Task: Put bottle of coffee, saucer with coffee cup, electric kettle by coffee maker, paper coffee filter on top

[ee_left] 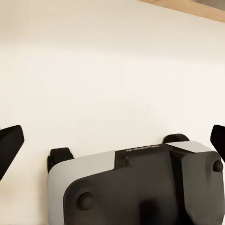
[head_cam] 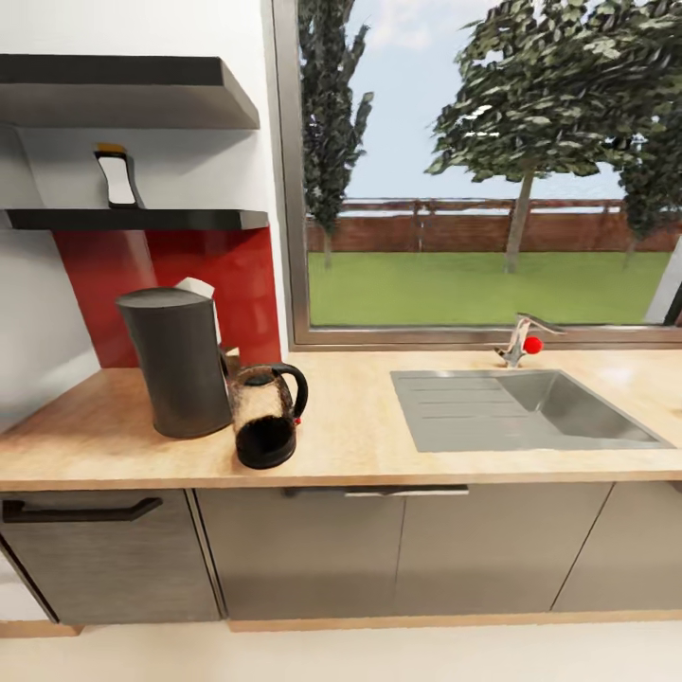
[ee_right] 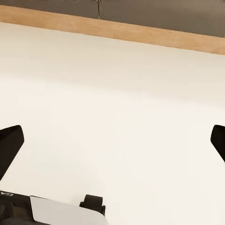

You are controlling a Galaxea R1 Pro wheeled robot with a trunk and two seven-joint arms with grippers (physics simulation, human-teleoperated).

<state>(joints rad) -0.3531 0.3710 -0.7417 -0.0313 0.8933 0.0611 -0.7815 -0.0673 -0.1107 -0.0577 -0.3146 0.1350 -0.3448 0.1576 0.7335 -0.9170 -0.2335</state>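
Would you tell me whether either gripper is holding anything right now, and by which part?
Nothing is held: the left gripper and right gripper are both open over bare floor.

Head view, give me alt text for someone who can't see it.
A wooden kitchen counter holds a dark coffee maker with a glass kettle touching its right side; a steel sink sits under a garden window.

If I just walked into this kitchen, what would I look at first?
Probably the big window over the counter, with trees and green grass outside. Next you'd spot the tall dark coffee maker on the wooden countertop, with the electric kettle right beside it, against a bright red wall panel. Off to the right is a metal sink, its tap tipped with a little red knob.
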